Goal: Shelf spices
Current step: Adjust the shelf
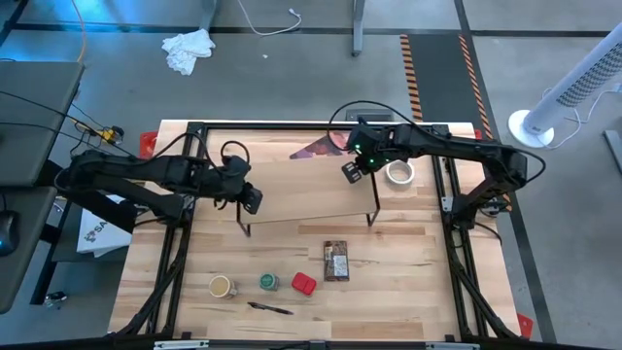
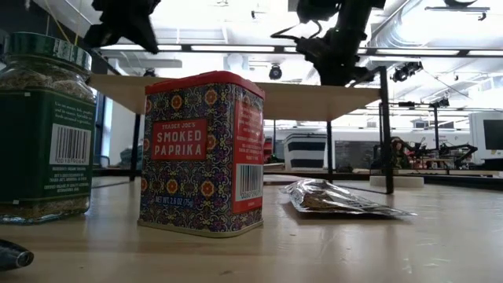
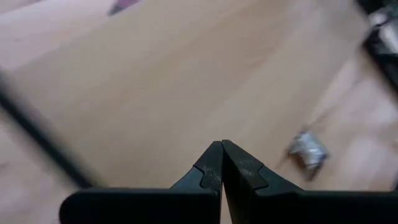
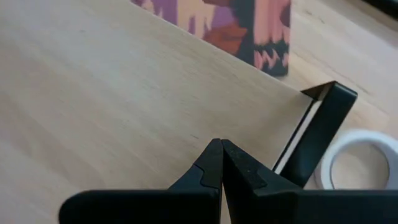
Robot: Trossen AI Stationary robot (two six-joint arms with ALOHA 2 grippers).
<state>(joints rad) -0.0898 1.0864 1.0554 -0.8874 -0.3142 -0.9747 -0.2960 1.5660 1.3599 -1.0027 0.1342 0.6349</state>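
— Where are the arms right now?

— Both hang over the shelf point(image 1: 309, 190), which stands across the middle of the table point(image 1: 418, 282). The left gripper point(image 1: 251, 199) is above the shelf's left end, the right gripper point(image 1: 352, 171) above its right end, near the back edge. Both have their jaws pressed tight together with nothing between them; from each wrist you see the two dark fingertips meeting over bare light wood.

— And the spices?

— All four sit on the table in front of the shelf, none on its top board. Along the front edge, from the left: the tan-topped jar point(image 1: 222, 286), the green-lidded jar point(image 1: 268, 282), then the red tin point(image 1: 303, 283). They stand in a row, near each other but apart. The brown-orange packet point(image 1: 336, 261) lies flat a little further back, between the tin and the shelf's right legs.

— Anything else on the table?

— A white tape roll point(image 1: 399, 173) just beside the shelf's right end, close to the right gripper. A dark reddish printed card point(image 1: 318, 148) lies behind the shelf toward the back edge. And there is a thin dark object point(image 1: 269, 308) at the front edge below the jars, possibly a pen; I can't make it out properly from here.
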